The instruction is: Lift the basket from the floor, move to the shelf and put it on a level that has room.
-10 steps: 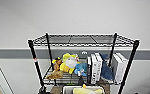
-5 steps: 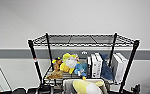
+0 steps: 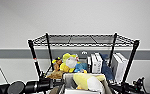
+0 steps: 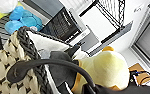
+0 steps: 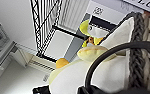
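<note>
The cream woven basket (image 3: 67, 80) hangs in the air just in front of the shelf (image 3: 131, 60), low in the head view, with a yellow and white plush duck (image 3: 87, 81) inside it. My left arm (image 3: 38, 86) and right arm (image 3: 131, 87) flank it. In the left wrist view the checkered weave (image 4: 6, 62) and a black loop handle (image 4: 53, 63) run into my left gripper (image 4: 91, 88), which is shut on that handle. The other handle (image 5: 111, 50) ends in my right gripper (image 5: 89, 89), also shut. The top wire level (image 3: 78, 39) is bare.
The tier below the top holds plush toys (image 3: 68, 62) and upright white books (image 3: 96, 63). A pale wall with a grey band (image 3: 13, 53) stands behind the rack. A blue plush (image 4: 23, 21) lies near the basket in the left wrist view.
Both arms and the basket have come up slightly at the lower edge of the head view. The rack keeps about the same place in the picture.
</note>
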